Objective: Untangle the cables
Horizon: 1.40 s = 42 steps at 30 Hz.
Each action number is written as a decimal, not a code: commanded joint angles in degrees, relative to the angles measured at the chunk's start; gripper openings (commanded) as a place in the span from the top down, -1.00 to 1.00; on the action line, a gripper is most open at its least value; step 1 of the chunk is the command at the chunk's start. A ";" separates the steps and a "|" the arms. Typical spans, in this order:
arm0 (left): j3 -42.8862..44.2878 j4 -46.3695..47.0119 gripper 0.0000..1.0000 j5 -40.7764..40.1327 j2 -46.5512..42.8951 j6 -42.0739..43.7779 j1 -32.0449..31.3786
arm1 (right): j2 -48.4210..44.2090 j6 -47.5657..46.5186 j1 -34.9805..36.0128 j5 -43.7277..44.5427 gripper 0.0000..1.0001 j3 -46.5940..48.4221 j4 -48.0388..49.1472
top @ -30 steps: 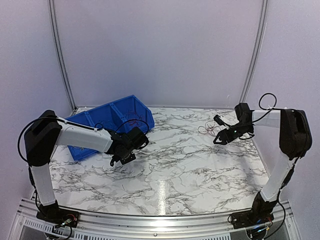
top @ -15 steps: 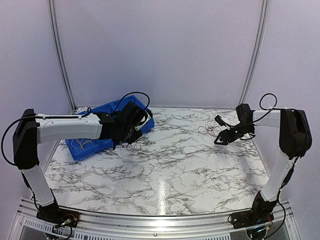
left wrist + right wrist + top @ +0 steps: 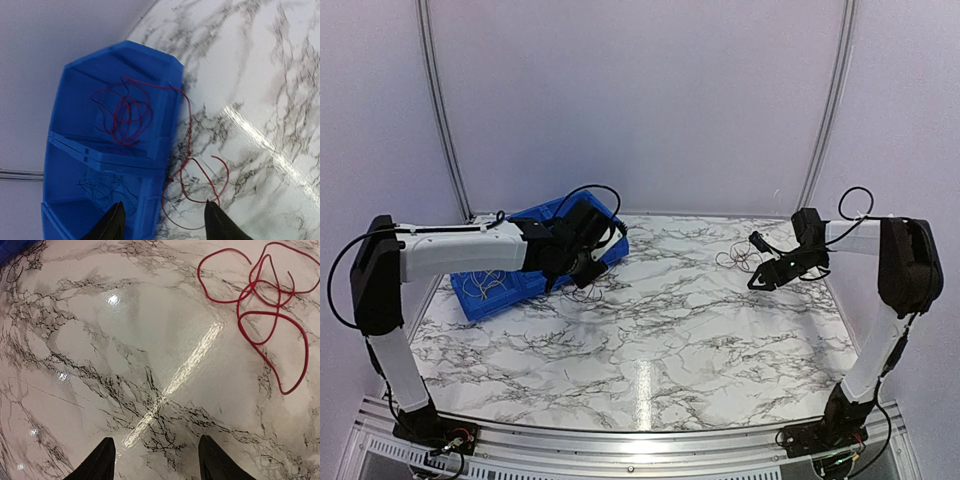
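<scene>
1. Your left jaws stand parted and empty over the edge of the blue bin (image 3: 67,150).
2. A red cable (image 3: 127,112) bunches in one compartment and trails over the wall onto the tabletop (image 3: 260,75).
3. Dark wires (image 3: 107,190) lie in the next compartment.
4. Your right jaws are parted, holding nothing; a second red cable (image 3: 260,313) loops ahead.
</scene>
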 commanded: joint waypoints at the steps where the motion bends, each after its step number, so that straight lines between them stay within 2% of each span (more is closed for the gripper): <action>1: -3.28 -4.13 -0.20 -0.67 3.16 -4.66 -1.68 | 0.90 -0.86 -0.31 -0.99 -0.14 2.21 -0.84; 8: -2.51 -4.53 -0.28 -0.92 8.39 -14.76 -1.62 | 1.57 -1.01 -0.31 -1.15 -0.14 2.35 -1.00; 13: 0.69 -5.65 -0.19 -1.40 12.79 -21.82 -0.10 | 1.31 -0.97 -0.31 -1.05 -0.14 2.30 -1.08; 17: 3.23 -5.75 0.23 1.44 15.43 -23.31 1.51 | 1.13 -0.92 -0.31 -1.08 -0.14 2.30 -1.07; 20: 5.16 -5.85 0.69 2.70 16.54 -23.00 2.16 | 1.13 -1.05 -0.25 -1.14 -0.14 2.30 -1.11; 21: 5.82 -5.85 0.95 2.70 16.49 -22.72 2.09 | 1.21 -1.02 -0.31 -1.14 -0.14 2.30 -1.14; 22: 6.33 -5.94 1.00 2.83 16.04 -22.25 2.10 | 1.22 -1.03 -0.29 -1.14 -0.14 2.30 -1.08; 27: 9.81 -6.16 1.00 3.59 11.82 -19.75 2.08 | 1.63 -1.18 -0.31 -1.23 -0.14 2.38 -1.12; 32: 15.57 -6.28 1.00 0.76 9.95 -15.12 2.62 | 2.03 -1.27 -0.31 -1.23 -0.13 2.48 -1.24; 42: 33.02 -5.74 1.00 -0.63 17.43 -8.85 6.66 | 2.33 -1.24 -0.26 -1.12 -0.13 2.43 -1.30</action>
